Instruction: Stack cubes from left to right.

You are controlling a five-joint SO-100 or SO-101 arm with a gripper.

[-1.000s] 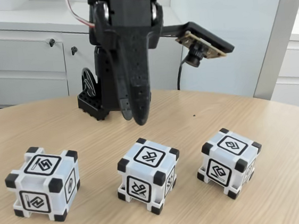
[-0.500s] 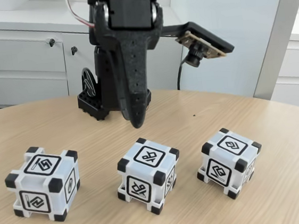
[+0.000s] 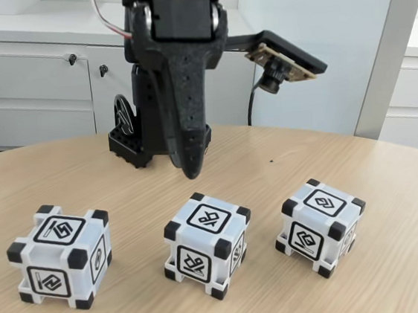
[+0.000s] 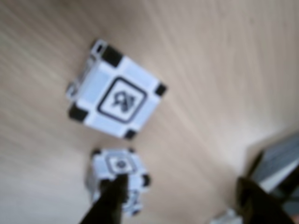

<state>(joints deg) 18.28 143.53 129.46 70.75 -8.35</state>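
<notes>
Three white cubes with black corners stand in a row on the wooden table in the fixed view: the left cube (image 3: 61, 256), the middle cube (image 3: 207, 245) and the right cube (image 3: 319, 225), each apart from the others. My black gripper (image 3: 190, 172) hangs point down above and a little behind the middle cube, touching nothing. Its fingers are wide open, with nothing held. The blurred wrist view shows a large cube (image 4: 117, 94) and a smaller cube (image 4: 119, 168) partly behind the dark gripper (image 4: 117, 184).
The arm's black base (image 3: 129, 146) sits at the back of the round table (image 3: 391, 182). Behind the table are grey cabinets (image 3: 29, 85). The wrist camera (image 3: 281, 63) juts out to the right of the arm. Bare tabletop lies in front of the cubes.
The gripper has turned slightly and its tip has shifted a little to the left since one second ago. The cubes have not moved.
</notes>
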